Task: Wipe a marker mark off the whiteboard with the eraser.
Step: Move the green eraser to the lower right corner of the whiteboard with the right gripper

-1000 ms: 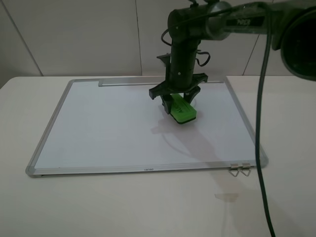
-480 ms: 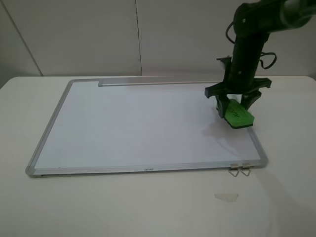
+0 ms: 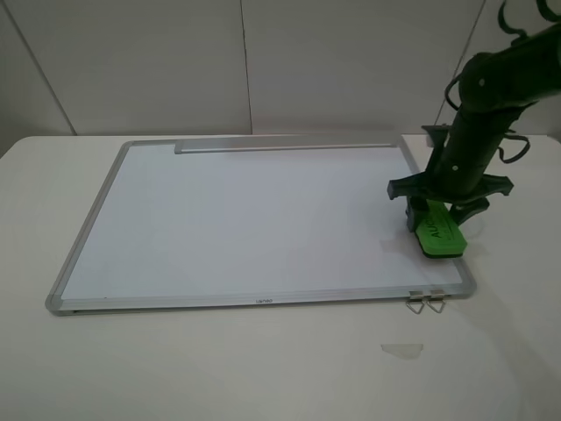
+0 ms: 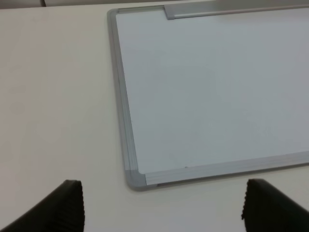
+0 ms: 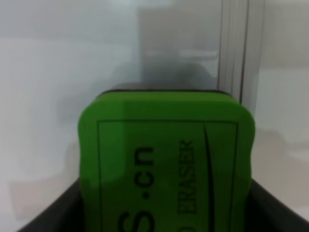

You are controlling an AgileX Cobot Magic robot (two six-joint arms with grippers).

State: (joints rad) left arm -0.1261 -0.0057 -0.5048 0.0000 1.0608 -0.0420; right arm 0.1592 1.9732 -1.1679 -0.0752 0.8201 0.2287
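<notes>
The whiteboard (image 3: pixel 254 219) lies flat on the table, and I see no marker mark anywhere on its white face. My right gripper (image 3: pixel 443 219) is shut on the green eraser (image 3: pixel 441 231), held tilted over the board's near right corner by the frame. In the right wrist view the eraser (image 5: pixel 166 162) fills the frame with the board's metal edge (image 5: pixel 235 48) just beyond it. My left gripper (image 4: pixel 161 205) is open beside the board's near left corner (image 4: pixel 136 178); it does not show in the exterior view.
Two metal clips (image 3: pixel 426 302) hang off the board's front edge at the right. A pale tape scrap (image 3: pixel 402 349) lies on the table in front of them. The tray strip (image 3: pixel 285 146) runs along the far edge.
My right gripper has carried the eraser from the board's middle across to its right edge, coming nearer the front corner. The left arm has stayed out of the exterior view.
</notes>
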